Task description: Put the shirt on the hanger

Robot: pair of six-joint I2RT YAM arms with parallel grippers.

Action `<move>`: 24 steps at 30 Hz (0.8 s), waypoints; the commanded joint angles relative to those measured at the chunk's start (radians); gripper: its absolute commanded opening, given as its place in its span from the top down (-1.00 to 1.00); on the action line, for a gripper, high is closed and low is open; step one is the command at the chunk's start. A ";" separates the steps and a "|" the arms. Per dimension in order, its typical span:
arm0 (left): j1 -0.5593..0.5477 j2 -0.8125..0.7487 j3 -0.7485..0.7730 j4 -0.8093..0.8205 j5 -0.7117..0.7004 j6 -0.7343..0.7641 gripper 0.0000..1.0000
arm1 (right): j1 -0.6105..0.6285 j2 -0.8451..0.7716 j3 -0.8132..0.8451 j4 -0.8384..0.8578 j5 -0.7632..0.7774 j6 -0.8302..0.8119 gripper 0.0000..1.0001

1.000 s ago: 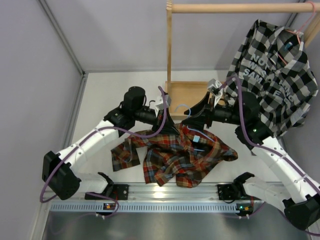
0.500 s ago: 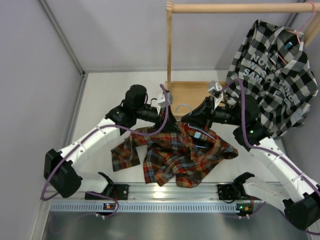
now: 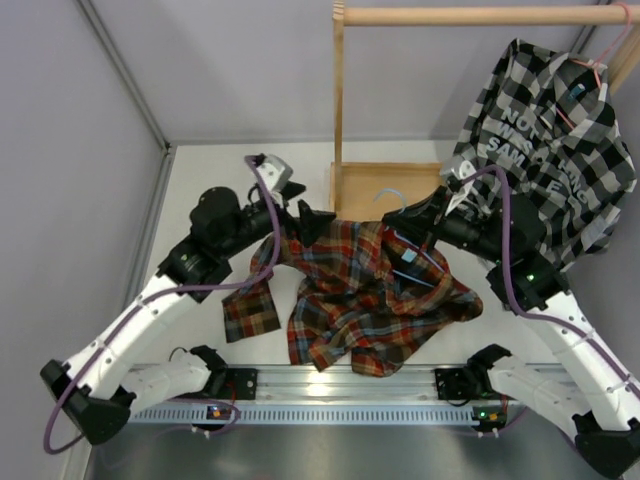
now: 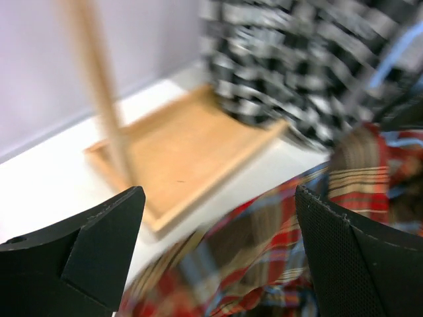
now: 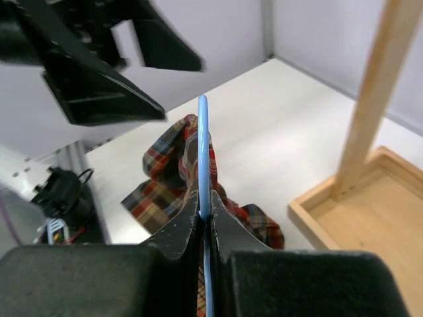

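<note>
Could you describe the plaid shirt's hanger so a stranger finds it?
Before the wooden rack's base tray, the right pincer is shut on a thin wire hanger over the plaid shirt. It is light blue; the other hanger, on the rail, is pink-red.

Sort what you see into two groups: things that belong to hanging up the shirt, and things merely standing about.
Belongs to the job:
- plaid shirt, held up partly on the hanger
- light-blue hanger, pinched in the right gripper
- left gripper, open near the shirt

Merely standing about:
- black-and-white checked shirt, hanging on the wooden rack
- the rack's tray base
</note>
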 commanded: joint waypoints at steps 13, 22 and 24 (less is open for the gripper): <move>-0.033 -0.172 -0.422 0.238 -0.657 -0.178 -0.96 | -0.012 -0.054 0.230 -0.223 0.244 -0.043 1.00; -0.031 0.060 -0.361 0.378 -0.776 -0.080 -0.86 | -0.012 -0.123 0.253 -0.274 0.194 -0.054 1.00; -0.025 0.111 -0.342 0.396 -0.802 -0.080 -0.69 | -0.012 -0.135 0.254 -0.273 0.180 -0.051 1.00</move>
